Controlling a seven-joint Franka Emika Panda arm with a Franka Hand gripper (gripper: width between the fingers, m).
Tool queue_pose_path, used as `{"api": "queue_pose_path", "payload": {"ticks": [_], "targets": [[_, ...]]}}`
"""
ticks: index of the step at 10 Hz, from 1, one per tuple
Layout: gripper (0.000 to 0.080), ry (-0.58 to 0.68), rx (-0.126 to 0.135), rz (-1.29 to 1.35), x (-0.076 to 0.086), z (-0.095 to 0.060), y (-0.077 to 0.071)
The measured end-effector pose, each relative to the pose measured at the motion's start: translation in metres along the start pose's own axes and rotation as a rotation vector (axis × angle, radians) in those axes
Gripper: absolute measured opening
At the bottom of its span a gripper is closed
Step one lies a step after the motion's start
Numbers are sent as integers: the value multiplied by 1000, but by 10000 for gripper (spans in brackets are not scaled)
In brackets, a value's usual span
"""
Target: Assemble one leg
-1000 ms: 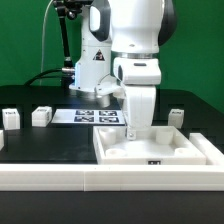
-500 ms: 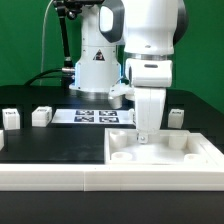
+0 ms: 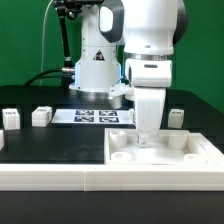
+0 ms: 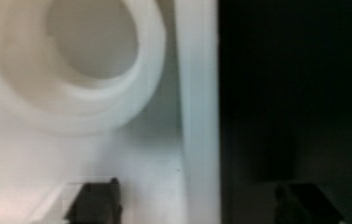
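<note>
The large white tray-like piece lies at the front on the exterior view's right. My gripper points straight down at its back rim. In the wrist view the gripper straddles that rim. One dark finger is over the tray's floor beside a round socket, the other over the dark table. A gap shows on each side of the rim, so the jaws stand open and hold nothing. Four legs, small white posts, stand on the table: three at the left and one at the right.
The marker board lies flat behind the tray, in front of the robot's base. A long low white wall runs along the table's front edge, against the tray's front. The black table lies between the left legs and the tray.
Since one second ago the gripper and the tray-like piece have shifted together to the exterior view's right. Over the last half second the jaws have opened, while the tray has stayed still.
</note>
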State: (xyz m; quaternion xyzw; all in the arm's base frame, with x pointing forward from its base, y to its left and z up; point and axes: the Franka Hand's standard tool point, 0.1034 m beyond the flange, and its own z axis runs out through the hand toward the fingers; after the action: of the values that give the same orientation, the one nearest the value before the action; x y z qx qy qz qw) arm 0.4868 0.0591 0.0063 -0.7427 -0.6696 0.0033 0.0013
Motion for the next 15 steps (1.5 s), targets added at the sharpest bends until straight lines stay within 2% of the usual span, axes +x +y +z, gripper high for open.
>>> {"api": "queue_pose_path", "payload": {"ticks": [1,2,7,8,12,13,15], "targets": [[591,0,0,0,0,0,0],[632,0,0,0,0,0,0],[649,-4,4,20,1,-2,-2],[649,-17,10,45,2,-13,-6],[649,-42,-25,121,13,-58,-18],[649,-41,-29,138,16,-62,-21],[649,-42,-23,139,14,-59,-21]]}}
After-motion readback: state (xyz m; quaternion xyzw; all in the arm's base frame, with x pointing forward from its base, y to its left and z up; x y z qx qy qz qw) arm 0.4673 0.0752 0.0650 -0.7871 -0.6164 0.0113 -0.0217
